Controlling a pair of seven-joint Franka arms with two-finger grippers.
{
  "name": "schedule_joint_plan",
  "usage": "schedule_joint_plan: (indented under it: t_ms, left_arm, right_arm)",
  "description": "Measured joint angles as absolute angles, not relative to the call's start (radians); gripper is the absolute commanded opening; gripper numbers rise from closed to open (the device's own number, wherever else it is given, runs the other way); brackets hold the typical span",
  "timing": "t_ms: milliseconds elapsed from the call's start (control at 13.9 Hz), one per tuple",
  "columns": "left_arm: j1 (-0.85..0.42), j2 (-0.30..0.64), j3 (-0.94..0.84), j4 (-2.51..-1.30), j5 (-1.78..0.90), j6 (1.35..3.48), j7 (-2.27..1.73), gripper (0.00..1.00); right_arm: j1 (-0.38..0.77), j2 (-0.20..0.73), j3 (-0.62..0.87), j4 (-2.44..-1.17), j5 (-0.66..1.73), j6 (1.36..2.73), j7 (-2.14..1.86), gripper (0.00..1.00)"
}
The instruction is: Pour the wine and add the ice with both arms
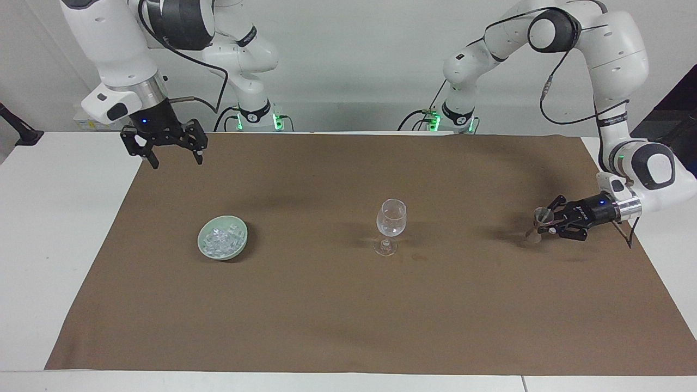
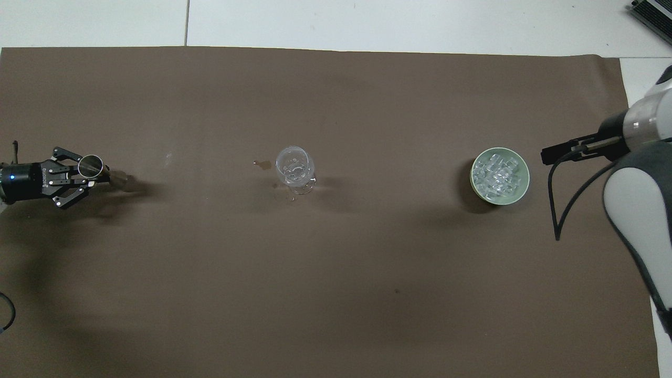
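The left pincer [image 1: 546,222], clenched on a small metal jigger [image 1: 538,223], sits low at the left arm's end of the brown mat [image 1: 348,305], the jigger tilted and still clear of the surface. So the pour looks done: the wine glass [image 1: 391,219] stands mid-mat, well apart from it. The right pincer [image 1: 175,155] hangs released above the mat's right end. The ice [image 1: 221,238] lies untouched in its pale green bowl [image 1: 205,251], farther in on the surface; adding it remains.
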State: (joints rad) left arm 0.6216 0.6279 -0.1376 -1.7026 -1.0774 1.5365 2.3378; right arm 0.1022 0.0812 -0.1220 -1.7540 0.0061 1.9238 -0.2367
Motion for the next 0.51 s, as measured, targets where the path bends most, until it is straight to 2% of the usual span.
schedule_joint_plan:
  t_ms: [289, 505]
  left_arm:
    - [0.653, 0.634, -0.139, -1.703, -1.091, 1.536, 2.338, 0.00]
    - [0.654, 0.677, -0.152, -1.707, -1.099, 1.535, 2.338, 0.00]
  right_arm:
    - [0.102, 0.122, -0.118, -1.837, 0.006, 2.043, -0.243, 1.00]
    - [0.103, 0.128, -0.100, -1.921, 0.004, 2.155, -0.244, 1.00]
